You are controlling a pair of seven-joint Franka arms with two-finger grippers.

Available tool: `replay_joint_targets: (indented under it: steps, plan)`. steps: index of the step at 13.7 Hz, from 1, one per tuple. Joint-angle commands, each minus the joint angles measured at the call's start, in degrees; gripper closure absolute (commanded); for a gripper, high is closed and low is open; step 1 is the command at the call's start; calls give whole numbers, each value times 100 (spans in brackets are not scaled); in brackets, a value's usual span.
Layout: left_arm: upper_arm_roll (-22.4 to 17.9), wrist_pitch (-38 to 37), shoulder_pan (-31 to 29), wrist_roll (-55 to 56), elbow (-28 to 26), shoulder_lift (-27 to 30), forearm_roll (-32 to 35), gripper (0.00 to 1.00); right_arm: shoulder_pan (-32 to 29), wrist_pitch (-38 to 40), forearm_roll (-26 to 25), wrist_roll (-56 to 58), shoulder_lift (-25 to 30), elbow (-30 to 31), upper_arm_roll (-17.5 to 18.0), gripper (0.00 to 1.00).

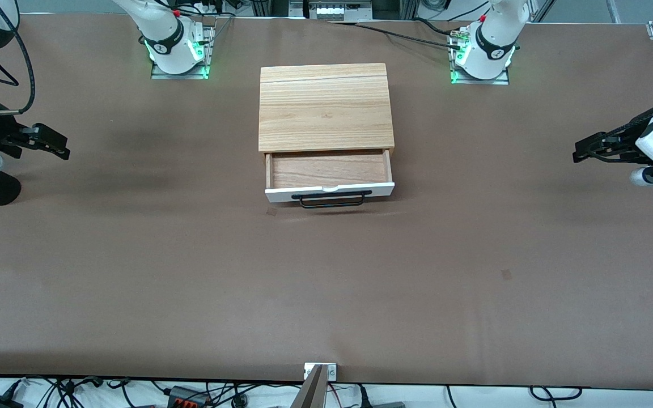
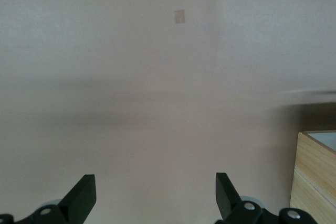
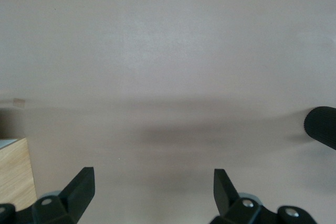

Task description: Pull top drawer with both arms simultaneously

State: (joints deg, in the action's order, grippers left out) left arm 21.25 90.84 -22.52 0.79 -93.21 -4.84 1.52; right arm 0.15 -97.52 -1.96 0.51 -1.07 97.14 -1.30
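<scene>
Top drawer (image 1: 329, 175) stands part-way out of the wooden cabinet (image 1: 325, 107), mid-worktop between the two bases; reddish wood floor exposed, white front toward the front camera, black bar handle (image 1: 332, 199) free — nothing touches it.

Left pincer (image 1: 593, 151) hangs over bare worktop (image 1: 326, 283) at the left arm's end, well apart from the drawer; fingers (image 2: 84, 195) spread wide, nothing between them. Right pincer (image 1: 49, 141) likewise over the right arm's end, fingers (image 3: 81, 187) apart and empty.

Judgement: either the pull is done and both arms wait clear, or the drawer has more travel to go — cannot tell which from this. If more pull is wanted, both pincers must come in to the handle, one at each end of the bar, close on it together and draw evenly toward the front camera.

Hidden or unclear: the panel below the drawer is not visible from above; drawer's full depth unknown. Both arms are cut off at the frame edges. Wrist views show only a cabinet corner each.
</scene>
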Motion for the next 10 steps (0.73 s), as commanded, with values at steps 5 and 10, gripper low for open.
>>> replay_joint_targets:
  steps: [5, 10]
  plan:
    - [54, 549, -200, 35, -145, 159, -91, 0, -217, -22, 46, 90, 142, 50, 191, 0]
    - [64, 356, -191, 18, -13, 142, -91, 0, -306, -13, 47, 99, 142, 59, 210, 0]
